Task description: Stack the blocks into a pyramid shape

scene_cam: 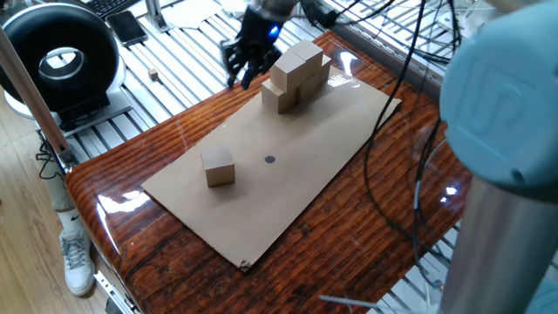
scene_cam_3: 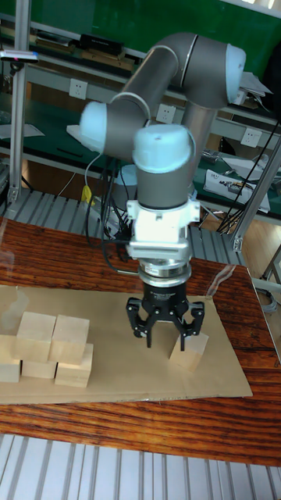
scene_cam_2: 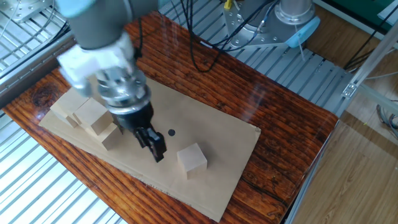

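The gripper (scene_cam_3: 165,326) hung above the sheet of cardboard (scene_cam_2: 211,134) with its two fingers spread apart and nothing between them, which showed most plainly in the tall fixed view. In that view the lone block (scene_cam_3: 189,351) sat on the cardboard just beside the gripper's fingertips, low and to their right, partly hidden behind one finger; whether the finger touched it could not be told. In the other fixed view the same gripper (scene_cam_2: 155,147) pointed down toward the cardboard, and the lone block (scene_cam_2: 191,158) lay a little apart from the tips, on the far side from the stack. The stack of blocks (scene_cam_2: 87,115) stood at one end of the cardboard, with a bottom row and at least two blocks resting on top of it; its exact count could not be read from any view. In the tall fixed view the stack (scene_cam_3: 47,348) stood well to the left of the gripper. In one fixed view the gripper (scene_cam: 246,59) appeared just beside the stack (scene_cam: 295,76), while the lone block (scene_cam: 218,165) rested well apart from it, near a small dark dot (scene_cam: 269,159) on the cardboard. The cardboard lay on a glossy wooden table (scene_cam: 401,174).
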Motion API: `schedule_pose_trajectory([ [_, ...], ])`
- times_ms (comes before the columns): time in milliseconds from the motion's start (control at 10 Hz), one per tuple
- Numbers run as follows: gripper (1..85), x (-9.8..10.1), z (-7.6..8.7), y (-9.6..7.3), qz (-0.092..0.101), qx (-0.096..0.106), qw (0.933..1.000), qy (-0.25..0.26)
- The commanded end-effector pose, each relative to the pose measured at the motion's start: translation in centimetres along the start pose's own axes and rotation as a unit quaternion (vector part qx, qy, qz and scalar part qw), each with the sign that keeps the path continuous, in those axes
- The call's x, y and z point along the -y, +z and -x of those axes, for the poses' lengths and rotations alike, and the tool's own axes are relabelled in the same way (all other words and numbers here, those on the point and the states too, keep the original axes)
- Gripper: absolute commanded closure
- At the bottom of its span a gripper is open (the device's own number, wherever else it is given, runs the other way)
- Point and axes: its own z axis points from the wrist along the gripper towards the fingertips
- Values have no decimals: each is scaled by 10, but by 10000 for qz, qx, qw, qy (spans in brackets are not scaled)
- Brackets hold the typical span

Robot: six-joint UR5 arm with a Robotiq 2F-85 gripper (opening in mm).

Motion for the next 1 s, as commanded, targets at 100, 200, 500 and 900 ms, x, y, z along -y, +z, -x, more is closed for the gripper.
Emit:
schedule_pose_trajectory([
  [100, 363, 71, 14, -10, -1572, 167, 9757, -1518],
  [200, 303, 62, 15, -7, -1396, 198, 9756, -1684],
  [500, 300, 39, 5, -1, -912, 78, 9804, -1747],
  [900, 270, -2, 10, 4, -240, 324, 9962, -770],
])
